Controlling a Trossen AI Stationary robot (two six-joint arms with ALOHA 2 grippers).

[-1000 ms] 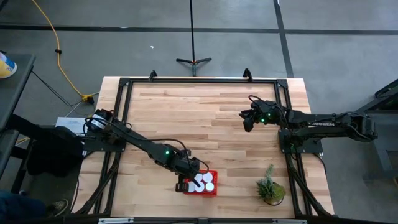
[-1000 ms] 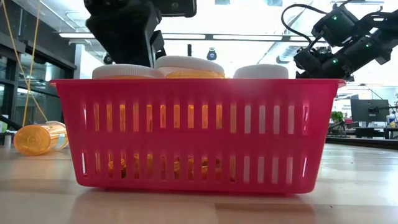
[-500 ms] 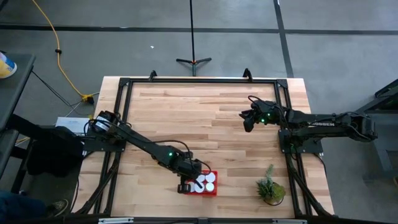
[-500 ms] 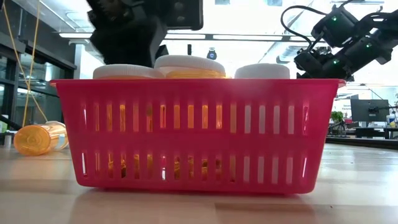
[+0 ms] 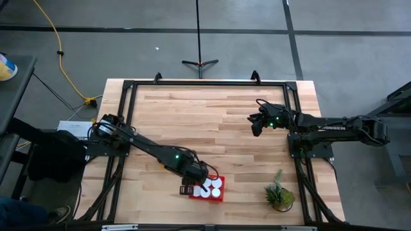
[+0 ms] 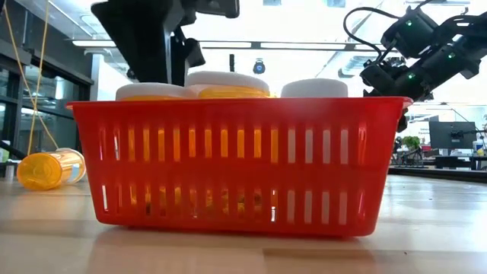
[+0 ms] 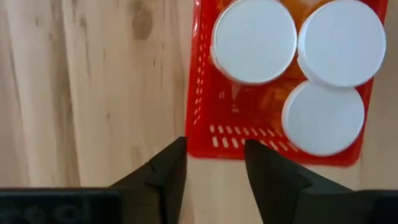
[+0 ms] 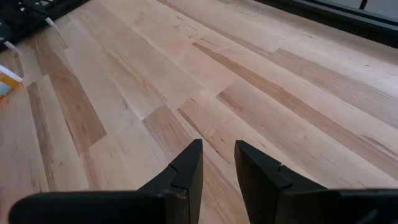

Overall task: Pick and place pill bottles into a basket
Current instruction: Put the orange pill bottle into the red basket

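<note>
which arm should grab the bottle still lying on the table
Likely left: the left gripper hangs by the basket, on the side of the loose bottle, fingers open and empty; the right gripper is far across the table.

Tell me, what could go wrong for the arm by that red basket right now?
1. The left hand sits right at the basket rim, fingers slightly apart; it could catch the rim and drag or tip the light basket.
2. The bottles stand above the rim in the low view, so a jolt might topple one out.
3. Another bottle lies on its side on the table and could roll away.
</note>
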